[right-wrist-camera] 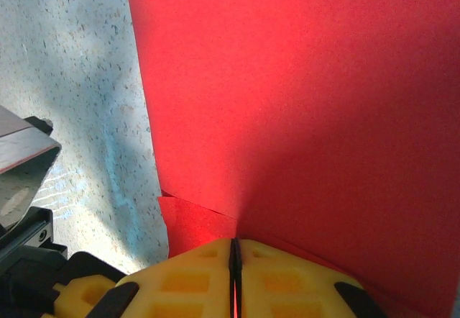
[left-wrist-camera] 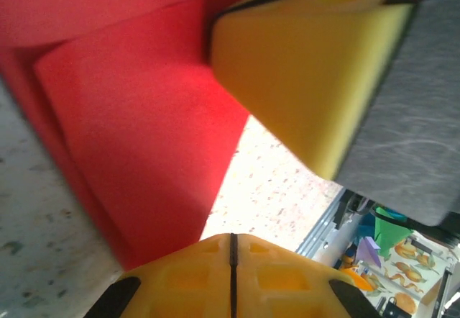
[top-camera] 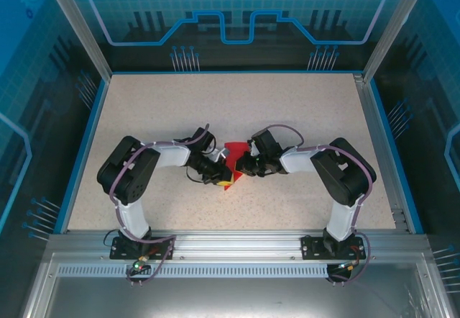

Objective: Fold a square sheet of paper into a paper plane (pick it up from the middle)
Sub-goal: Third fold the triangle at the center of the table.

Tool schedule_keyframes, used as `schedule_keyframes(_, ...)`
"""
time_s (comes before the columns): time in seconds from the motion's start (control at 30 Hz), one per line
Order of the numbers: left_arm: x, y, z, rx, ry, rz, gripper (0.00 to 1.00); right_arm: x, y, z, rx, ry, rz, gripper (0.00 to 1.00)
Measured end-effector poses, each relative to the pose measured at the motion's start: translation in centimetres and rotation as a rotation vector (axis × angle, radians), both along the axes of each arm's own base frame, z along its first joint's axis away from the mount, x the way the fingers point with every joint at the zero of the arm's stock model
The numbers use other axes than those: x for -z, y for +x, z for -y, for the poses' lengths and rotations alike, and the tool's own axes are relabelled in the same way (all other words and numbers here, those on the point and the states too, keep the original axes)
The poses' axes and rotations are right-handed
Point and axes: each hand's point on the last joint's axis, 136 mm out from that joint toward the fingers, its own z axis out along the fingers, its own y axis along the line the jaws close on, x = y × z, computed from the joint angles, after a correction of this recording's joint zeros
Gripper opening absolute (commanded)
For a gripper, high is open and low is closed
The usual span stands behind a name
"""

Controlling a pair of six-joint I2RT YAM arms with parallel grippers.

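Centrally, red paper (top-camera: 234,149) between left end effector (left-wrist-camera: 232,250), right end effector (right-wrist-camera: 234,255); speckled table (top-camera: 287,116)

The red paper (right-wrist-camera: 302,102) is cropped top and right.

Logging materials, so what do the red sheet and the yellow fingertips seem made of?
The square sheet of paper: thin matte paper, judging by crisp fold edges and overlapping layers. The yellow fingertips: matte moulded plastic or rubber, unclear which; square recesses show.

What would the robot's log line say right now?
left gripper: shut on red paper | right gripper: slightly open at red paper | fold: layers visible
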Motion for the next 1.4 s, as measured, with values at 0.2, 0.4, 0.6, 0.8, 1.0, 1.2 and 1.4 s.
schedule_keyframes(0.2, 1.1, -0.9, -0.8, 0.006, 0.033, -0.006, 0.07, -0.2, 0.0, 0.0, -0.001, -0.003, -0.004, 0.12)
schedule_keyframes(0.4, 1.4, -1.2, -0.9, 0.01, 0.014, 0.026, 0.06, -0.8, 0.3, -0.2, -0.008, -0.007, 0.002, 0.12)
schedule_keyframes(0.6, 1.4, -1.7, -1.2, 0.01, 0.001, 0.053, 0.06, -1.1, 0.5, -0.2, -0.014, -0.014, 0.01, 0.11)
schedule_keyframes(0.8, 1.4, -2.2, -1.4, 0.01, 0.004, 0.051, 0.06, -0.9, 0.3, 0.2, -0.013, -0.042, 0.009, 0.12)
schedule_keyframes(1.0, 1.4, -2.2, -1.4, 0.008, 0.006, 0.05, 0.05, -5.3, 0.6, 0.1, -0.027, -0.017, 0.124, 0.12)
schedule_keyframes(1.2, 1.4, -2.2, -1.4, 0.007, 0.006, 0.049, 0.04, -7.0, -0.9, -2.0, -0.086, 0.025, 0.187, 0.09)
schedule_keyframes(1.4, 1.4, -2.2, -1.5, 0.007, 0.007, 0.049, 0.04, -1.7, -3.2, -1.2, -0.077, -0.013, 0.077, 0.08)
